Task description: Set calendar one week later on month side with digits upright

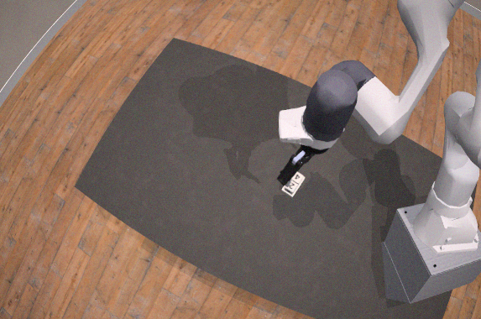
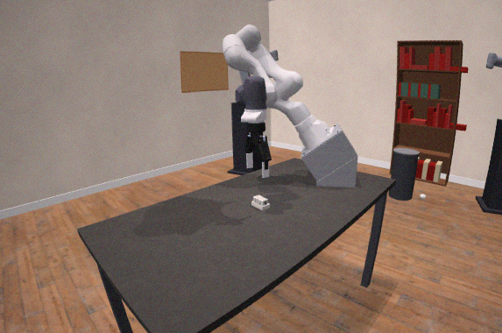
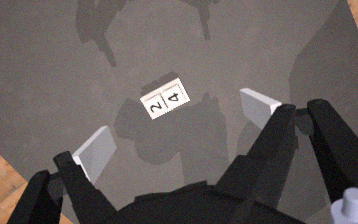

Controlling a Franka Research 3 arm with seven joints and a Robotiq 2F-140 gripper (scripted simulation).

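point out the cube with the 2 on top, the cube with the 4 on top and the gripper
cube with the 2 [image 3: 155, 107], wrist view, on its top face.
cube with the 4 [image 3: 173, 96], wrist view, on its top face.
gripper [image 3: 177, 127], wrist view, midway between its open fingertips, nothing held.
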